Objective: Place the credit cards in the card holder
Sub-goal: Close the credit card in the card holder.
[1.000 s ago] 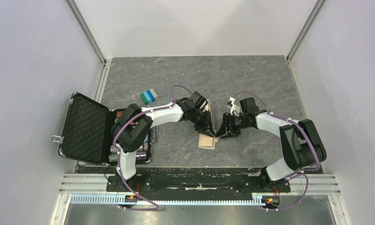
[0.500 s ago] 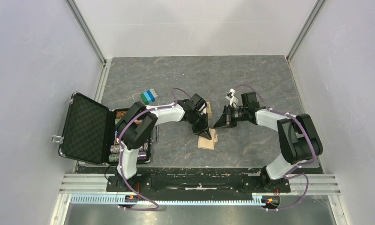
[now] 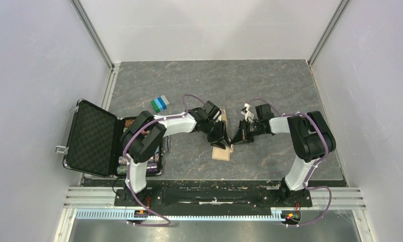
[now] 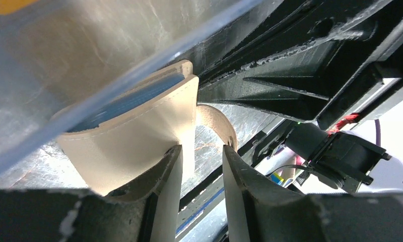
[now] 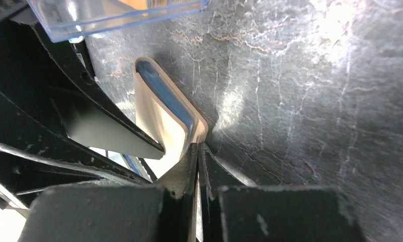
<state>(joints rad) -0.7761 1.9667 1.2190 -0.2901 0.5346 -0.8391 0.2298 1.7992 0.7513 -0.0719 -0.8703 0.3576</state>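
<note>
Left end effector (image 4: 202,154) fingers apart, just beside the card holder (image 4: 134,136). Right end effector (image 5: 198,151) fingers together, tips touching its edge.

The card holder (image 3: 220,154) lies mid-table (image 3: 270,91) toward the near edge, with the left gripper (image 3: 225,143) and right gripper (image 3: 233,141) close together just behind it. An open case (image 3: 91,138) sits at the left edge, with a block stack (image 3: 159,104) farther back to its right.

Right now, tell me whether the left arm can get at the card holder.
Probably yes: the open left gripper sits right at the card holder, with nothing between them.
</note>
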